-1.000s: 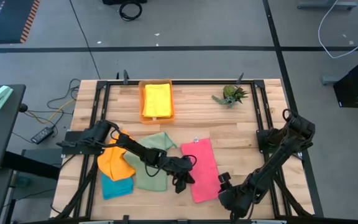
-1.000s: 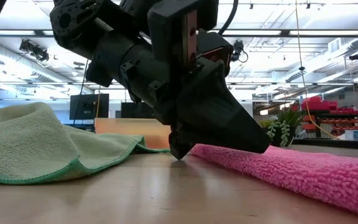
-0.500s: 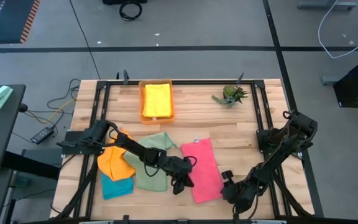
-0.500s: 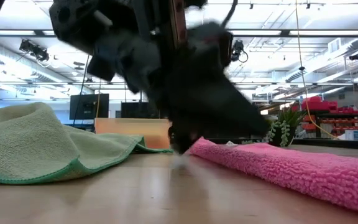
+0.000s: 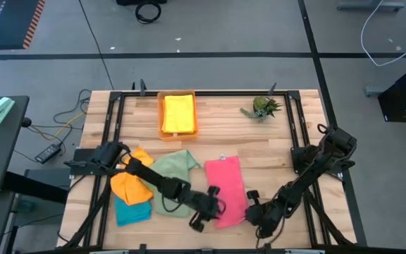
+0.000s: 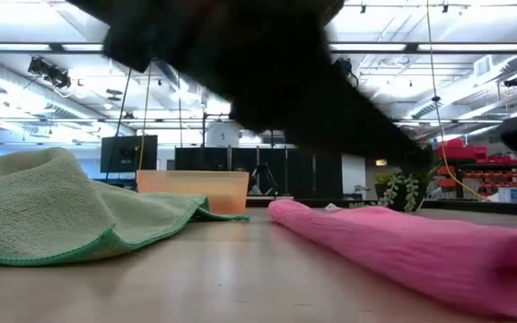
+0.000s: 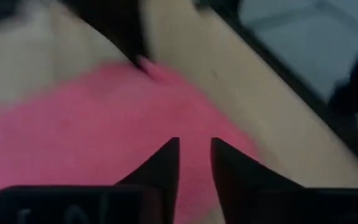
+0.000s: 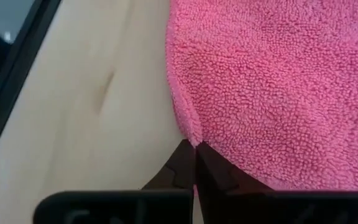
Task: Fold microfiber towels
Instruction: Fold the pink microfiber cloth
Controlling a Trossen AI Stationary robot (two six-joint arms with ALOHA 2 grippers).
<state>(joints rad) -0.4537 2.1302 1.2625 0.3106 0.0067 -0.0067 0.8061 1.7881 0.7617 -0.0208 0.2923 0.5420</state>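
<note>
The right gripper [image 5: 254,212] is down at the near right corner of the pink towel [image 5: 226,190], and in its wrist view its fingers [image 8: 194,163] are pinched together with the towel's hemmed edge caught right at their tips. The left gripper [image 5: 204,214] sits just across the same near end, at the towel's other corner; its wrist view shows a narrow gap between its fingertips [image 7: 166,163] with pink cloth lying directly ahead of and under them, and nothing clearly clamped, so I cannot tell whether it has any of the fabric. The pink towel lies flat on the wooden table [image 5: 280,141] between the two grippers and stretches away from them toward the far side; the sage green towel [image 5: 169,176], orange towel [image 5: 129,185] and teal towel [image 5: 131,210] lie beyond the left gripper's outer side, and a yellow towel [image 5: 178,111] rests in the orange tray [image 5: 161,113] far ahead. The main risk, as I judge it, is an uneven lift: the right grip is only on the very edge and could slip off the hem, while an ungripped left corner would stay down, dragging the towel askew into a crooked fold.
</note>
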